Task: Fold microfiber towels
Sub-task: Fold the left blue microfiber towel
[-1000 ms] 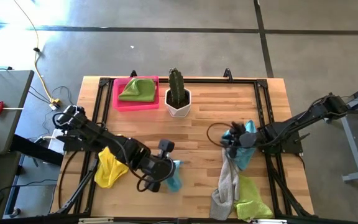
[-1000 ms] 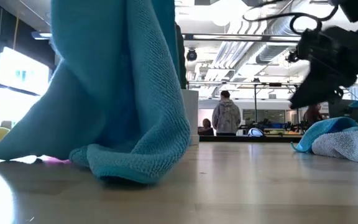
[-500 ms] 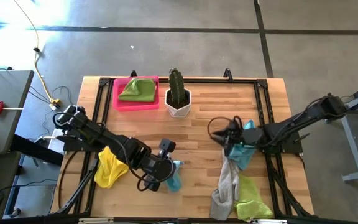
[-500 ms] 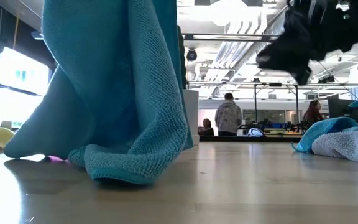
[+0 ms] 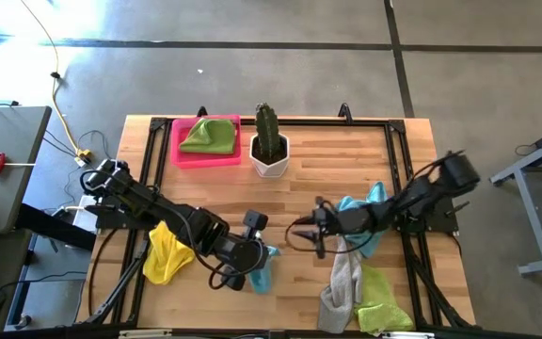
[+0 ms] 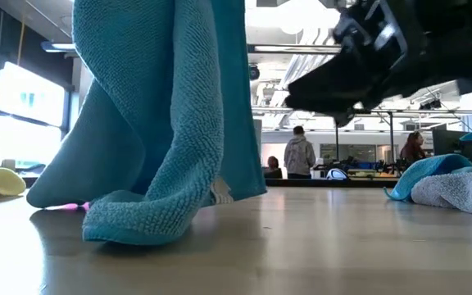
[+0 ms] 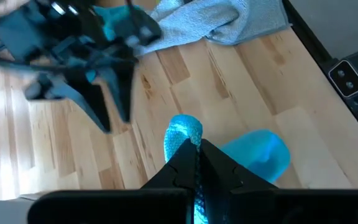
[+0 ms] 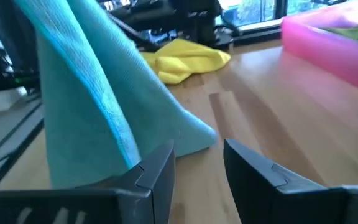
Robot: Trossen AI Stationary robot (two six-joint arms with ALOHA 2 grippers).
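My left gripper (image 5: 255, 254) is shut on a light blue towel (image 5: 263, 271) near the table's front middle. The towel hangs in a tall drape in the low view (image 6: 170, 123). My right gripper (image 5: 310, 233) is open and empty, just to the towel's right and level with it; its fingers (image 8: 154, 169) point at the drape (image 8: 92, 106). A yellow towel (image 5: 166, 254) lies crumpled at the front left. A second blue towel (image 5: 363, 218), a grey one (image 5: 344, 278) and a lime green one (image 5: 384, 306) lie heaped at the front right. My left gripper pinches a bunched upper part of the light blue towel (image 7: 183, 132) between its two shut fingers, coming from above and pointing down. The towel hangs slack below the fingers, and its lower end (image 6: 133, 225) lies in folds on the table.
A pink tray (image 5: 184, 155) with a lime green towel (image 5: 210, 135) in it stands at the far left. A cactus in a white pot (image 5: 269, 151) stands beside it. Bare wood lies between the two grippers and the far edge. People stand in the room behind the table.
My right gripper has left the heap at the front right and gone toward the table's left edge, up to the hanging blue towel. The hanging towel's lower end has shifted a little on the table.
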